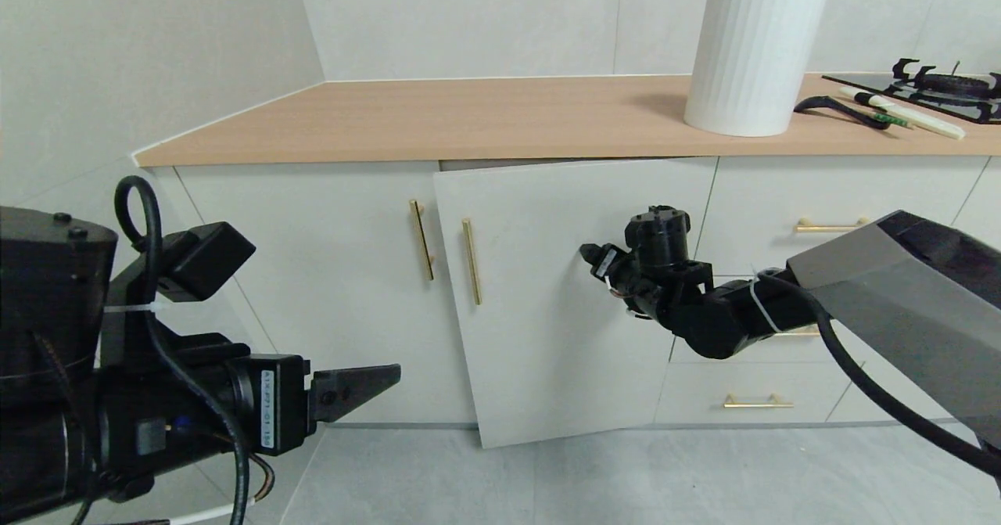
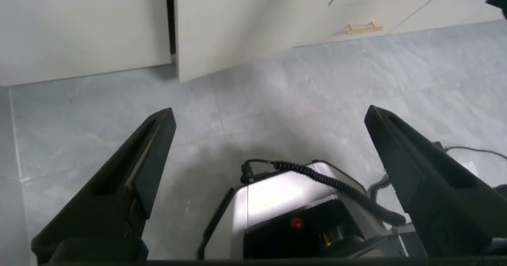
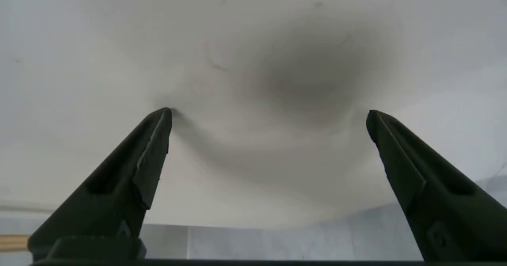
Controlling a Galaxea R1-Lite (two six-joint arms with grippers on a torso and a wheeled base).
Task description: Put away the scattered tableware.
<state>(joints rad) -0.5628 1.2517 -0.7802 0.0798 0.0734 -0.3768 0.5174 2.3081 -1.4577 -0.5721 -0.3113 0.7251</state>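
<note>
Utensils (image 1: 884,114): a few long pieces, one with a black handle and one white. They lie flat on the counter (image 1: 438,118) at its right end, between the white canister (image 1: 755,52) and the hob (image 1: 946,87). Long axes are roughly parallel, slanting from the canister's foot toward the hob. Nothing holds them.

Door (image 1: 563,298): below the counter and left of the utensils, standing ajar. Its handle side is swung out and its hinge side is to the right. Handle (image 1: 471,262): upright brass bar close to the free left edge.

Right gripper (image 1: 598,267): up against the door's outer face, about mid-panel. Fingers spread wide with nothing between them. In the right wrist view (image 3: 269,119) the tips sit at or just off the bare panel. I cannot confirm contact.

Left gripper (image 1: 383,376): low and well off to the left, pointing toward the cabinets. Fingers also spread and empty (image 2: 269,119), with floor beneath them.

Judgement:
- The door looks like the step in hand, and no utensil has been picked up yet.
- The right arm is the nearer one, both to the door and to the utensils.
- From its fingers the handle lies to the left with a vertical axis. A grasp would need the fingers either side of the bar.
- The utensils lie up and to the right of the right gripper, above the door's top edge.
</note>
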